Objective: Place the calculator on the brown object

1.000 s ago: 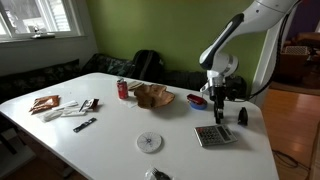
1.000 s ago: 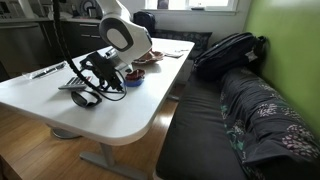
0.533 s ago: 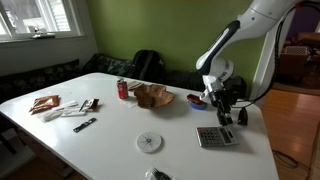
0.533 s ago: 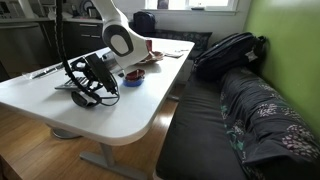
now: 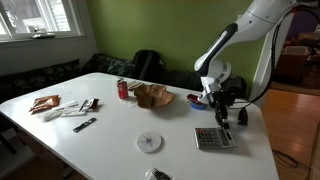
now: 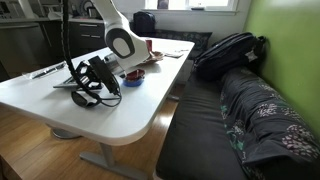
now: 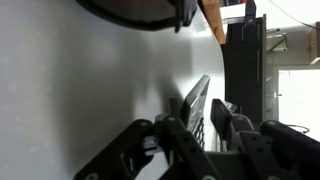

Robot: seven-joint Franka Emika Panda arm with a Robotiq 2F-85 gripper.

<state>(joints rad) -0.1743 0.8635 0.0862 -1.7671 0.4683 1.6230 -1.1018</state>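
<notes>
The calculator lies flat on the white bench, near the end where the arm works and well apart from the brown wooden bowl. The jaws stand low over the calculator's far edge, parted and holding nothing; in the wrist view that raised edge shows in line with the gap between the two fingers. I judge this a line-up for pinching the thin body across its thickness, since a flat device offers no other purchase. Whether a finger already touches the bench cannot be told. The bench edge runs close on the arm's side, so a sideways nudge could slide the device toward it. Towards the bowl, a small dish sits just off the direct line and a red can stands beside the bowl's far side; a round white disc lies nearer the front. The surface between is otherwise bare, leaving room for a lifted carry.
</notes>
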